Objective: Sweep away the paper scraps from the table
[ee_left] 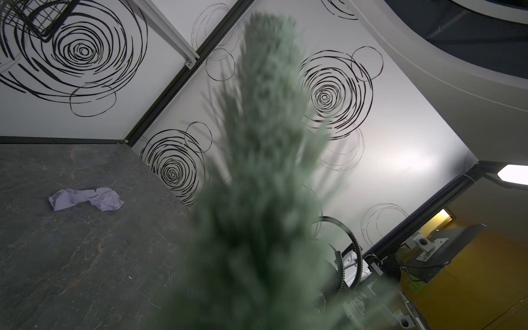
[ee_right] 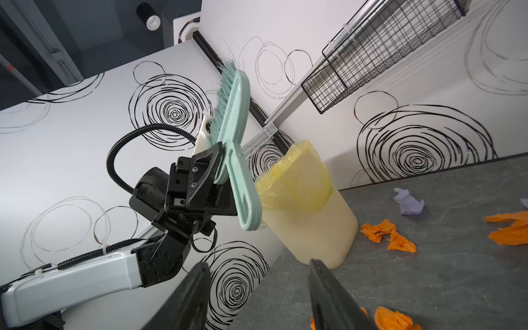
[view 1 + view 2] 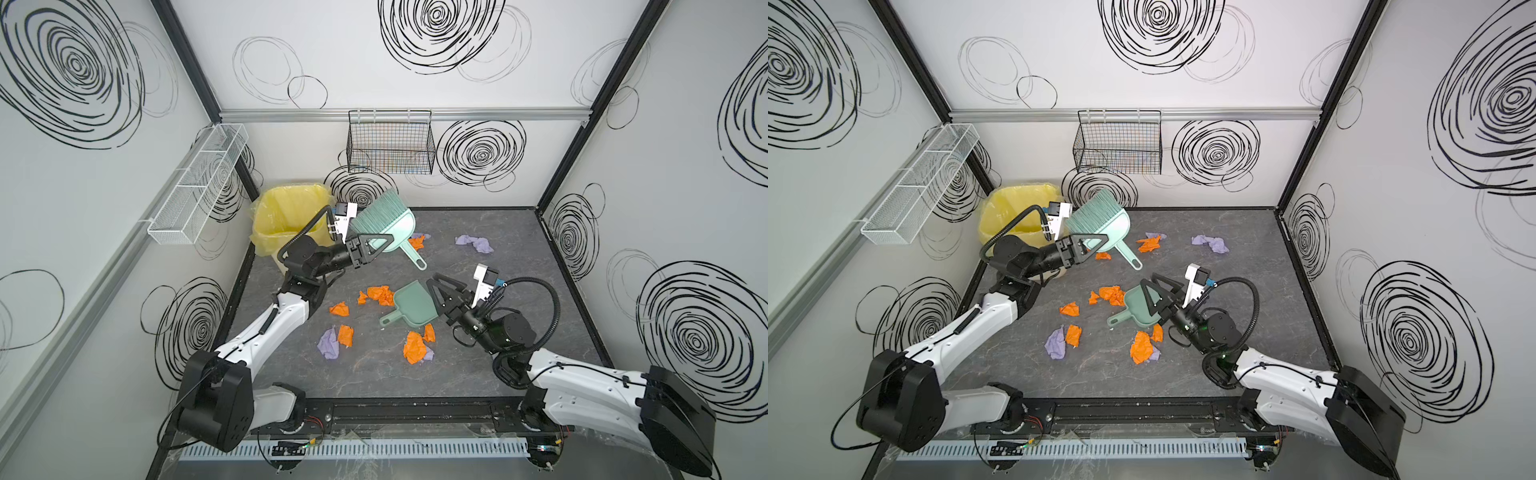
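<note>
two grippers, we see: left gripper (image 3: pixel 386 240) clamped tight on the brush (image 3: pixel 376 212) head's edge, right gripper (image 3: pixel 432 283) spread partway, empty, over the dustpan (image 3: pixel 409 311) amid paper scraps (image 3: pixel 380 294) on the table (image 3: pixel 519 316)

Orange, lavender paper scraps (image 3: pixel 380 294); veined grey table (image 3: pixel 374 374); brush (image 1: pixel 265 171) seemingly mint.
</note>
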Available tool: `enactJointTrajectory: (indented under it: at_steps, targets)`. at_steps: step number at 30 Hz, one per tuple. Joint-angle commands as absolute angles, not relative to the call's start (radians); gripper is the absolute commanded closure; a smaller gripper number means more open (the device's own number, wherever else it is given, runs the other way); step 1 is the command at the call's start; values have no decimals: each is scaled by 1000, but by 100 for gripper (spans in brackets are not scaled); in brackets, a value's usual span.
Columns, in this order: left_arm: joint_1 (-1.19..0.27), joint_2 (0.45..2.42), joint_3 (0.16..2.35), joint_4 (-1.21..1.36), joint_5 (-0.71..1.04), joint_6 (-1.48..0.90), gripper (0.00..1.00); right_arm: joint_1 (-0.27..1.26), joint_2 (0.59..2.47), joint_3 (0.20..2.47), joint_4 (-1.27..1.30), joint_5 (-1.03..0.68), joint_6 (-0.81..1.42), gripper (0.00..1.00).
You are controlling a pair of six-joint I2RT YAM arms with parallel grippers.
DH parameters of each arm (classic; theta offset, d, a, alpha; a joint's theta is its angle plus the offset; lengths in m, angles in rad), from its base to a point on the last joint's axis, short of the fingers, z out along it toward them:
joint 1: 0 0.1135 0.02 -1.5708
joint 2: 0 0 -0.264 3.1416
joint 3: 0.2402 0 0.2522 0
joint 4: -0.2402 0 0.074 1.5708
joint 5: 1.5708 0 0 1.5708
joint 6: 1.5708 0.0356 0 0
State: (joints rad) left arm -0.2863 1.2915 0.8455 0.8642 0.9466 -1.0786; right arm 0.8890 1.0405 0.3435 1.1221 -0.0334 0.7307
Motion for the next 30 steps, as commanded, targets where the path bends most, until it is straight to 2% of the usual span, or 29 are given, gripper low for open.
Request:
enactJointTrajectory:
  at_steps: [1, 16, 30]
  targets:
    - [-296, 1256, 832, 949, 930, -1105, 100, 879, 1073, 397, 1263, -76, 766, 42]
    - [-307, 1218, 822, 871, 936, -1029, 100, 846, 1290, 576, 1351, -178, 846, 55]
    - [-319, 1203, 822, 792, 942, -949, 100, 842, 1325, 667, 1281, -216, 824, 63]
